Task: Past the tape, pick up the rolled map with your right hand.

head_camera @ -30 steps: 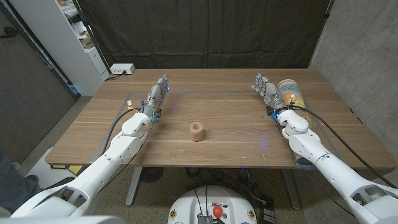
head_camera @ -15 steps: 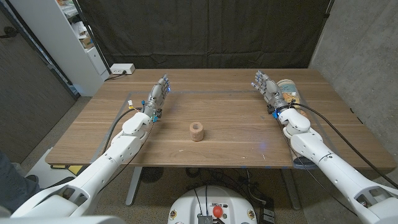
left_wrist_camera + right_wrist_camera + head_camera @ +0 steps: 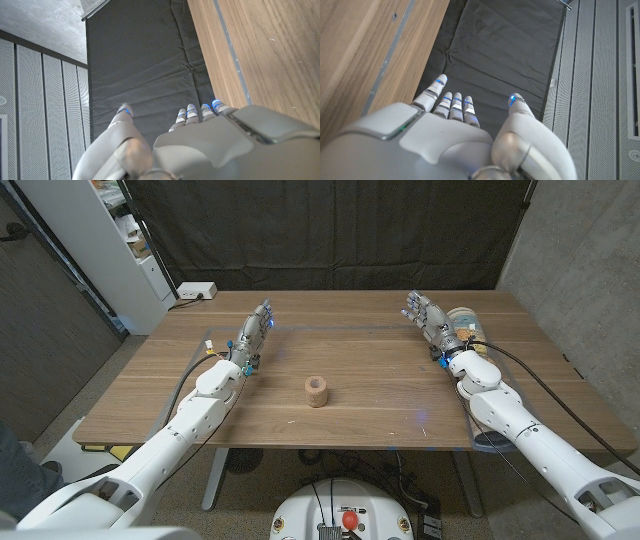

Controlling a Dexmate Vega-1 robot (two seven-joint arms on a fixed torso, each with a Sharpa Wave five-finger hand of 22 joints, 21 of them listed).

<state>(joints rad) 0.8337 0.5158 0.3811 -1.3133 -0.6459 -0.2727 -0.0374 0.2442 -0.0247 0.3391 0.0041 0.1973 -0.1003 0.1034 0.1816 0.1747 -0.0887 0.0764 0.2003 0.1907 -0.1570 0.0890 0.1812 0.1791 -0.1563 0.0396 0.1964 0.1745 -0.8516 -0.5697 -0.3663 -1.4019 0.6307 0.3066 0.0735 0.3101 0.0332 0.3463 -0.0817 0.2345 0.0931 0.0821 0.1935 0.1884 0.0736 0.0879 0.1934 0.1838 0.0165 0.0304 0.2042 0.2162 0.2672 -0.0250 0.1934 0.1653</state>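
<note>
Fingers (image 3: 414, 307) of the right hand (image 3: 430, 321) are spread and straight, grasping nothing; they reach toward the far edge of the table (image 3: 380, 415), and the map (image 3: 468, 328) lies just beside them on the outer side, well below the hand. In the right wrist view the same fingers (image 3: 454, 105) fan out over the table edge, released. Fingers of the left hand (image 3: 255, 333) are likewise extended and apart, holding nothing, well apart from the map across the table.

The map is a pale, printed roll lying on its side across the thin line of tape (image 3: 340, 327) that runs across the table. I judge it light and fairly stiff as a tube, yet crushable if squeezed hard, with smooth paper that could slip or roll away when nudged. A wrap around its middle, thumb on 1 side and fingers on the other, looks the safest hold; taking it by an end would likely tip it or loosen the roll.

A small brown spool (image 3: 316, 391) stands well left of the map, near the table's middle.

Against the picture from 1.0 s ago, the right hand has shifted slightly farther past the tape; map, spool and left hand sit where they did.
</note>
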